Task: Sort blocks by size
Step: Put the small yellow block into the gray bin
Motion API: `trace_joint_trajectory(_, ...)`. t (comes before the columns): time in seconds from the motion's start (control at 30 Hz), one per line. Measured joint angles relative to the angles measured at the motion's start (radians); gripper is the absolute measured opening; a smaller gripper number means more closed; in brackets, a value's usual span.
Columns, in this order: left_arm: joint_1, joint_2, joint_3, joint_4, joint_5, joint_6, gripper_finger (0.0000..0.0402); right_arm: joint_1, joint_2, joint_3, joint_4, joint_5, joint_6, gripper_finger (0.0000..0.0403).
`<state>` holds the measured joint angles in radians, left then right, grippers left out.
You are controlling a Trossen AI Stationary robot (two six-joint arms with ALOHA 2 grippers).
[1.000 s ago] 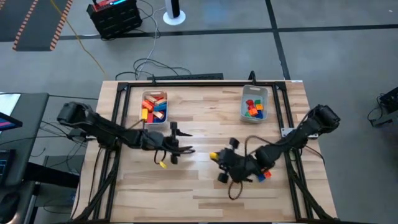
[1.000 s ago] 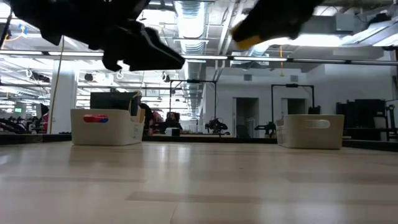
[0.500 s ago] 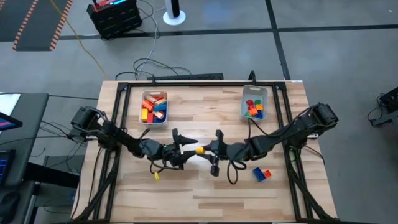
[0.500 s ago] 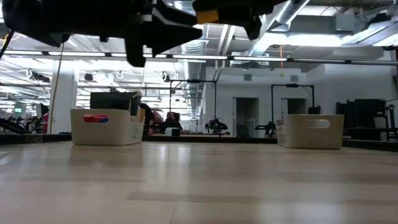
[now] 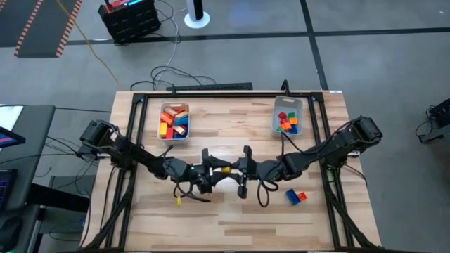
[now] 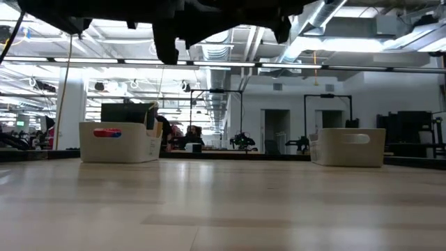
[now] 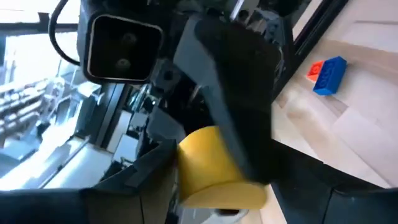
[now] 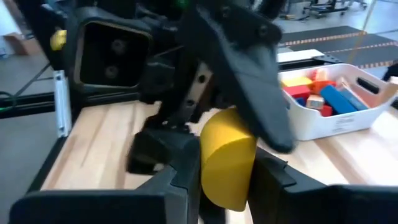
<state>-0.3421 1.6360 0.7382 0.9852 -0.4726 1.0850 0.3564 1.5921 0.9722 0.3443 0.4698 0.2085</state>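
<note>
Both arms meet over the middle of the table, nose to nose, with a yellow block between them. The right gripper has its jaws pressed together on that block; in the right wrist view the yellow block sits clamped between its dark fingers. The left gripper has its jaws spread around the same piece, and whether they touch it I cannot tell. It looks like a hand-over. The block seems a small hard rounded piece, light and stiff, with smooth sides that could slip under a weak pinch, so the left fingers had best close on the sides left free, across the end the right is not covering. The other blocks lie well apart: a heap in the left bin, more in the right bin, and a blue and red pair near the right arm.
</note>
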Motion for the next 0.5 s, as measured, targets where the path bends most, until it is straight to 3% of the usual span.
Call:
trace_joint_trajectory(0.2,-0.022,0.000,0.007,-0.001,0.044,0.107,0.0234,0.002,0.000,0.000,0.003,0.000,0.000,0.0119)
trace_joint_trajectory(0.5,-0.015,0.000,0.007,0.001,0.038,0.112,0.0233,0.003,0.000,0.000,0.007,0.000,0.003,0.0119)
